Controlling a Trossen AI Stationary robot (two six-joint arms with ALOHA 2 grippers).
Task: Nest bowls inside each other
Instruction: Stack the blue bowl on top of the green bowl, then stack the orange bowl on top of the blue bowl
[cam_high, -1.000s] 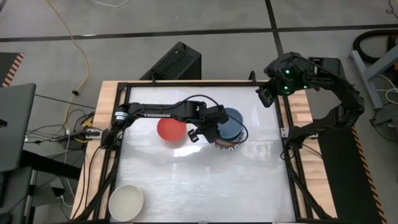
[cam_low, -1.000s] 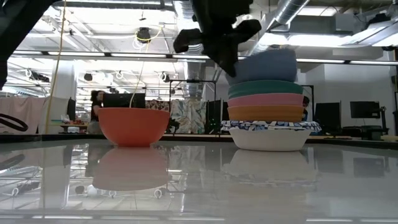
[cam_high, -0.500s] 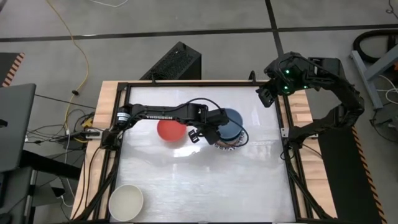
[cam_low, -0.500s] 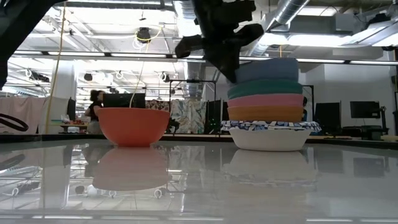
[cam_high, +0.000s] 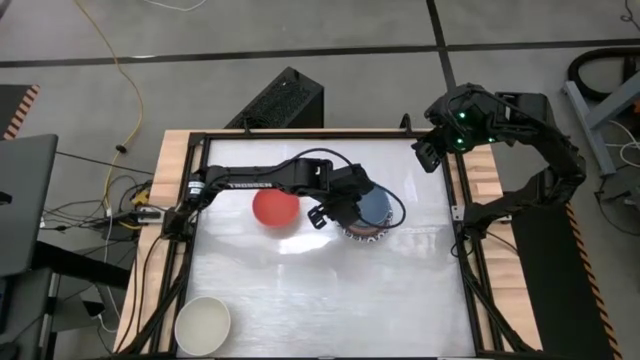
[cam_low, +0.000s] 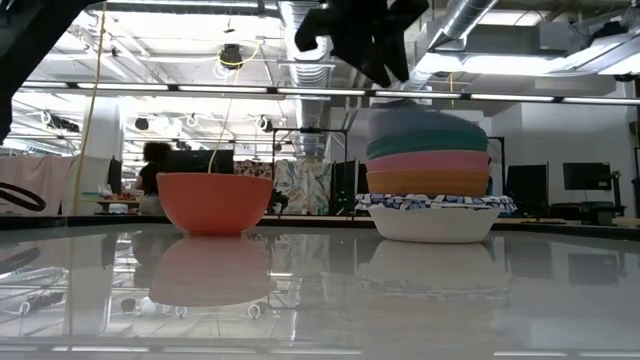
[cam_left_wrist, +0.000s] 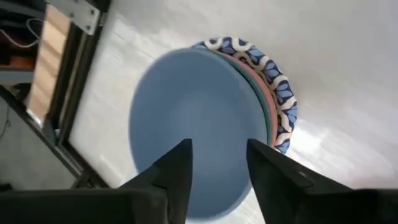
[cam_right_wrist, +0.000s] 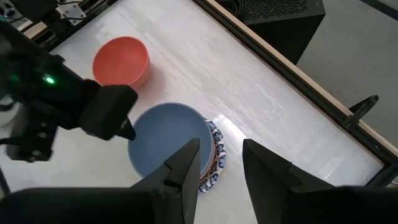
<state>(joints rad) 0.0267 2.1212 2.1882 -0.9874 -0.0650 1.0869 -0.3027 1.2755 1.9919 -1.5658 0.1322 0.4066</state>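
Our left gripper (cam_left_wrist: 216, 163) hovers open over the blue bowl (cam_left_wrist: 196, 127), which sits atop the stack (cam_low: 428, 170) at mid-table, right of the red bowl (cam_high: 273, 207). The right gripper (cam_right_wrist: 219, 163), parted and empty, waits at the far right corner. The cream bowl (cam_high: 203, 324) lies at the near left corner. We judge the blue bowl may sit crooked; a careless lift-off could nudge the stack and tip it.

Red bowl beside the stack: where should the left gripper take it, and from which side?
Grip the plain red round bowl by its thin rim, coming straight down with one finger inside the wall and one outside. It stands upright, mouth up, apart from the stack; its smooth flared wall likely offers no side grip.
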